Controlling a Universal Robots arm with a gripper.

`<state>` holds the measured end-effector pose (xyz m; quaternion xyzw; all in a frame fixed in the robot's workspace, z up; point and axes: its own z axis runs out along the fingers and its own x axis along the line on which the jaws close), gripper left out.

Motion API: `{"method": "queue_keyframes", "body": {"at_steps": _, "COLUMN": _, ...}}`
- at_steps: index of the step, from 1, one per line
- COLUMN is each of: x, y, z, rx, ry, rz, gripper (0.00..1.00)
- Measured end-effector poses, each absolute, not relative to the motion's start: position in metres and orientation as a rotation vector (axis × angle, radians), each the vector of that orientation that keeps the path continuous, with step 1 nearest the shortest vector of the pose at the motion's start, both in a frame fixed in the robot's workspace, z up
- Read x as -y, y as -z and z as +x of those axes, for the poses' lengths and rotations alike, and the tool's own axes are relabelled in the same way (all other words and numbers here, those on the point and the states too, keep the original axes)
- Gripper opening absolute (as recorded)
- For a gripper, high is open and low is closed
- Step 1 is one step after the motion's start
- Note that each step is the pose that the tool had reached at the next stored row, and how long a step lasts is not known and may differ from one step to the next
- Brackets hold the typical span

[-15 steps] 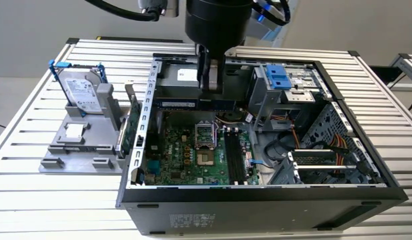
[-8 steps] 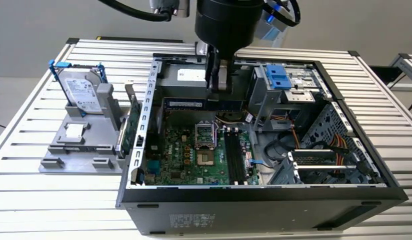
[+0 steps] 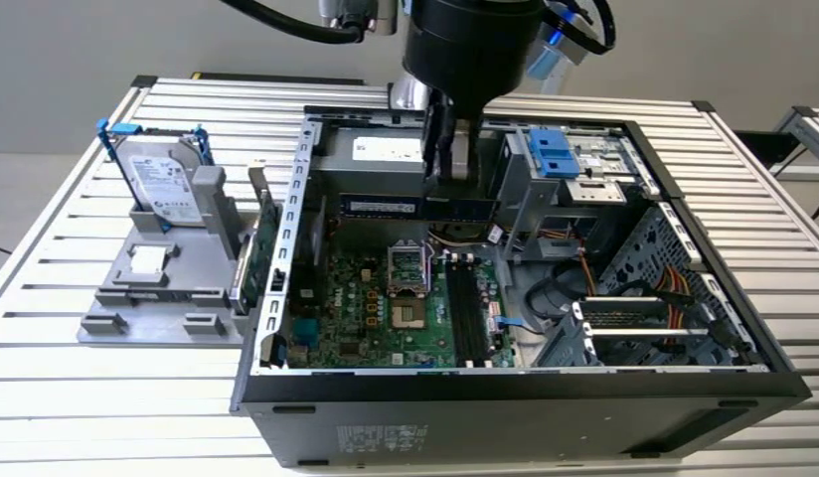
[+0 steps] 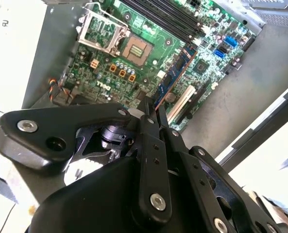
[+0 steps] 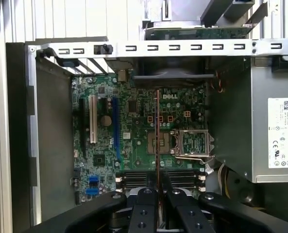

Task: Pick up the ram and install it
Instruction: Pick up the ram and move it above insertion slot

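- The hard drive (image 3: 162,184) stands upright in a grey holder, well off to the exterior view's left of the gripper (image 3: 452,181).
- The gripper's fingers are clamped on the ram (image 3: 383,207) (a thin edge in both wrist views), which hangs just beneath them above the motherboard (image 3: 383,298).

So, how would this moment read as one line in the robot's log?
gripper: shut on ram | where: over motherboard inside open computer case | ram slots: empty
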<state>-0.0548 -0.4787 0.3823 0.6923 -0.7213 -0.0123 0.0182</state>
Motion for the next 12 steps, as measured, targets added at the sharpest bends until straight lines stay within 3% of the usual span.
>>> {"method": "queue_keyframes", "body": {"at_steps": 12, "x": 0.4787, "y": -0.3823, "z": -0.0514, "rx": 2.24, "ry": 0.039, "rz": 2.15, "gripper": 0.0}}
